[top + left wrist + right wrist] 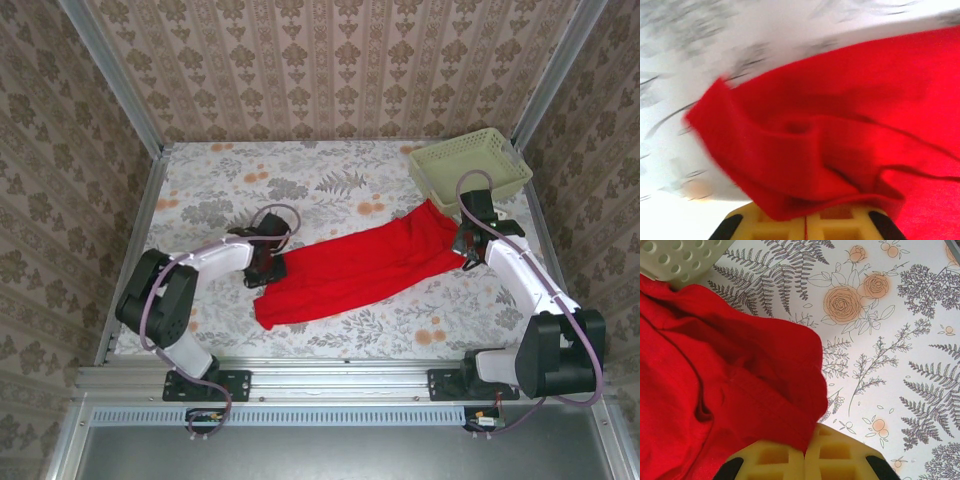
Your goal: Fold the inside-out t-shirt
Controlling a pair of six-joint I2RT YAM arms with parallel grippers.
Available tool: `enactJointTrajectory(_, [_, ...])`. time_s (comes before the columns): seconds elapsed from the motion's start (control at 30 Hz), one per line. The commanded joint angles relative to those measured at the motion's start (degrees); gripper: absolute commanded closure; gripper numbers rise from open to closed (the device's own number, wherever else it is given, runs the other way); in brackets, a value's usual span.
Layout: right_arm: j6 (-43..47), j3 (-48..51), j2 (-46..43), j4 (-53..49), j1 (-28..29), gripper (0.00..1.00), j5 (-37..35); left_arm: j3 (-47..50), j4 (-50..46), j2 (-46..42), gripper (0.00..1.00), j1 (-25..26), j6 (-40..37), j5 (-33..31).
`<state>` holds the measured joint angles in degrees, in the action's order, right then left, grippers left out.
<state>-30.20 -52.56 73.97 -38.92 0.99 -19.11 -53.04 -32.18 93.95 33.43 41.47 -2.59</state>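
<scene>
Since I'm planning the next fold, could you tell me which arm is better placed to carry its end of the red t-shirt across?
Probably the left. The left gripper and right gripper are both shut on the red t-shirt, but the right one is crowded by the pale green basket.

White-shelled arms [215, 255] with black joints [555, 365] (lilac cables [148, 300] looping alongside) end in yellow, grid-moulded gripper fingers [840, 455].

Floral table [330, 170]: red tee [350, 265], green basket [470, 165]
</scene>
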Motion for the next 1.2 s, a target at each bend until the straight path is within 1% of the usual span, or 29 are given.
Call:
enactJointTrajectory(0.0, [-0.22,0.18,-0.67,0.15,0.06,1.00,-0.14,-5.61,-1.18,0.15,0.97,3.90,-1.10,-3.36])
enactJointTrajectory(0.1, [-0.19,0.30,-0.72,0.41,0.15,1.00,-0.07,-11.52,-6.87,0.55,1.00,9.21,-1.37,-10.99])
enactJointTrajectory(0.2, [-0.13,0.28,-0.62,0.42,0.19,1.00,-0.04,-19.18,-14.25,3.44,1.00,15.42,-1.40,-19.44])
enactJointTrajectory(0.3, [-0.18,0.18,-0.59,0.36,0.28,1.00,-0.24,-26.62,-19.20,8.73,1.00,20.60,-2.87,-22.59])
enactJointTrajectory(0.33, [-0.13,0.22,-0.64,0.35,0.24,1.00,-0.21,-28.38,-19.70,10.26,1.00,21.99,-3.60,-22.57])
enactJointTrajectory(0.37, [-0.14,0.18,-0.64,0.41,0.24,1.00,-0.29,-29.68,-18.53,11.80,1.00,23.52,-5.61,-20.97])
enactJointTrajectory(0.43, [-0.25,0.18,-0.59,0.42,0.24,1.00,-0.34,-31.46,-16.29,14.25,0.96,26.26,-8.90,-17.57])
enactJointTrajectory(0.47, [-0.15,0.25,-0.57,0.42,0.24,1.00,-0.33,-32.00,-14.97,15.30,0.93,27.24,-10.25,-14.89])
enactJointTrajectory(0.5, [-0.20,0.26,-0.53,0.41,0.30,1.00,-0.35,-32.16,-13.73,15.96,0.87,27.90,-11.22,-12.30])
enactJointTrajectory(0.53, [-0.14,0.26,-0.59,0.38,0.28,1.00,-0.36,-32.19,-13.04,16.17,0.80,28.15,-11.68,-10.45])
enactJointTrajectory(0.57, [-0.14,0.28,-0.65,0.36,0.26,1.00,-0.29,-31.90,-12.06,15.99,0.69,28.33,-12.34,-8.69])
enactJointTrajectory(0.6, [-0.20,0.37,-0.63,0.38,0.24,1.00,-0.26,-31.26,-11.16,15.24,0.60,28.37,-12.91,-7.36])
enactJointTrajectory(0.63, [-0.17,0.39,-0.63,0.41,0.26,1.00,-0.23,-30.49,-10.70,13.89,0.54,28.20,-12.92,-7.60])
enactJointTrajectory(0.7, [-0.10,0.26,-0.75,0.33,0.26,1.00,-0.13,-28.19,-9.37,10.32,0.44,27.08,-12.75,-7.98])
enactJointTrajectory(0.8, [-0.12,-0.06,-0.90,-0.02,0.24,1.00,-0.34,-25.02,-7.76,5.48,0.34,21.94,-11.13,-6.00])
enactJointTrajectory(0.87, [-0.15,-0.34,-0.78,-0.11,0.24,1.00,-0.36,-24.02,-6.93,4.49,0.30,18.68,-11.73,-4.54])
enactJointTrajectory(0.97, [-0.15,-0.44,-0.70,-0.29,0.27,1.00,-0.82,-25.34,-6.88,7.04,0.27,15.22,-13.65,-1.40])
enactJointTrajectory(1.07, [-0.16,-0.09,-0.52,-0.31,0.24,1.00,-0.84,-28.60,-8.50,11.64,0.26,15.05,-15.48,0.97])
enactJointTrajectory(1.17, [0.06,0.02,-0.10,-0.24,0.24,1.00,-0.95,-31.16,-9.66,15.23,0.27,17.54,-16.88,0.44])
